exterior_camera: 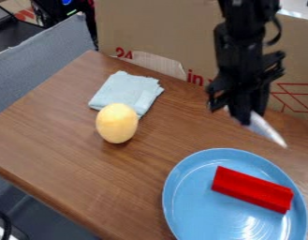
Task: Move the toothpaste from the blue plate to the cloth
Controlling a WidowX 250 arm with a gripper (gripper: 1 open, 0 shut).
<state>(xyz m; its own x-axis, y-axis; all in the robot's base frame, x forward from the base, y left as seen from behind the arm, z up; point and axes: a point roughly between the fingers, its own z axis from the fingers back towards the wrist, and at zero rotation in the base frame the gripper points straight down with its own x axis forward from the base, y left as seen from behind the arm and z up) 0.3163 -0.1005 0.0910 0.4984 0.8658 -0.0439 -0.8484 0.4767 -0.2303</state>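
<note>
Cardboard box (182, 37) behind table (red lettering cut off, unreadable)

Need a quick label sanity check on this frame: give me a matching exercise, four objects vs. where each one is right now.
Things:
1. toothpaste
2. red block
3. yellow ball
4. cloth

Places:
A. on the table, touching the cloth's near edge
B. lying on the blue plate
C. in the gripper, above the table
D. flat on the table, near the cardboard box

Pairs: 1-C, 2-B, 3-A, 4-D
</note>
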